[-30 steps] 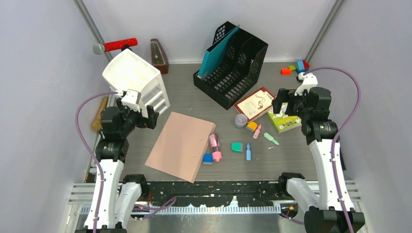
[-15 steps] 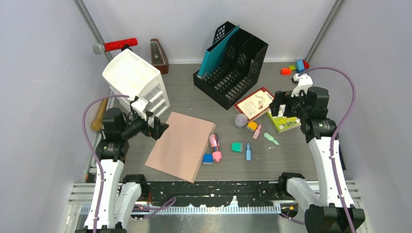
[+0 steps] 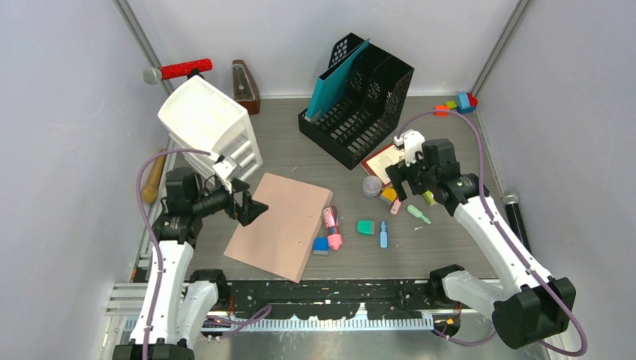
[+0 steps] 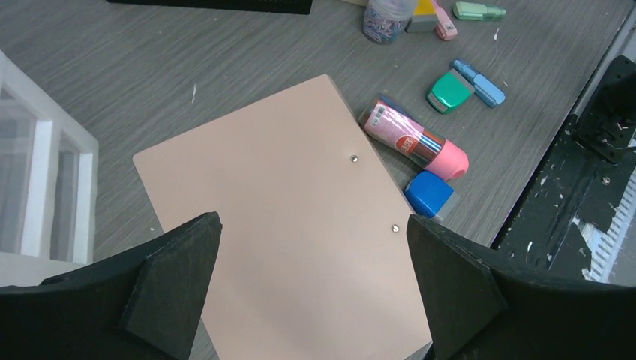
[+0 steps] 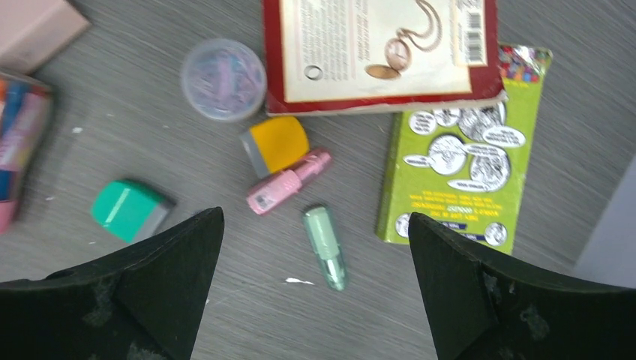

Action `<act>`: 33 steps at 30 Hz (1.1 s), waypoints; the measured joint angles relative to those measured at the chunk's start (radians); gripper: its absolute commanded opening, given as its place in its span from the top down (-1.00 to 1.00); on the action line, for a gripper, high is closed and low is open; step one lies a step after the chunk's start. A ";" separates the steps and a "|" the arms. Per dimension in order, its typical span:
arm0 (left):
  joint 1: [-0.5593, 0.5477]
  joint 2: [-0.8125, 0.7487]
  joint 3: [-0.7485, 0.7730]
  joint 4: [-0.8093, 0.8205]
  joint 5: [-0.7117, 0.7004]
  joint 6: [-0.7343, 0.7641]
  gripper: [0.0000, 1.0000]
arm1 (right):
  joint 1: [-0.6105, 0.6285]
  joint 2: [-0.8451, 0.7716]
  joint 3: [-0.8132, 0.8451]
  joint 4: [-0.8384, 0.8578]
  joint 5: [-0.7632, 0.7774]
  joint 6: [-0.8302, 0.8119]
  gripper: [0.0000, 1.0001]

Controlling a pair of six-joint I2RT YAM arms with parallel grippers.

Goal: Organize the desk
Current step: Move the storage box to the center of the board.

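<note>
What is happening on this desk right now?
Two robot arms are tidying a cluttered desk. The left end effector hangs open above the pink board. The right end effector hangs open above the green marker and the pink marker, near the green book. Neither holds anything yet.
</note>
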 measured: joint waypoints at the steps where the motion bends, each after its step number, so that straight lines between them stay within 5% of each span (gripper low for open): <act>1: 0.000 0.005 -0.007 0.002 -0.001 -0.001 -0.97 | 0.000 0.002 -0.015 0.007 0.036 -0.004 -1.00; 10: 0.000 0.057 -0.017 0.029 -0.006 -0.016 -0.97 | 0.000 0.105 -0.011 0.243 0.157 0.068 -1.00; 26: 0.000 0.083 -0.022 0.054 -0.033 -0.021 -0.97 | -0.001 0.777 0.517 0.575 0.298 0.345 -1.00; 33: 0.000 0.095 -0.029 0.064 -0.051 -0.022 -0.97 | -0.007 0.958 0.641 0.560 0.368 0.379 -0.58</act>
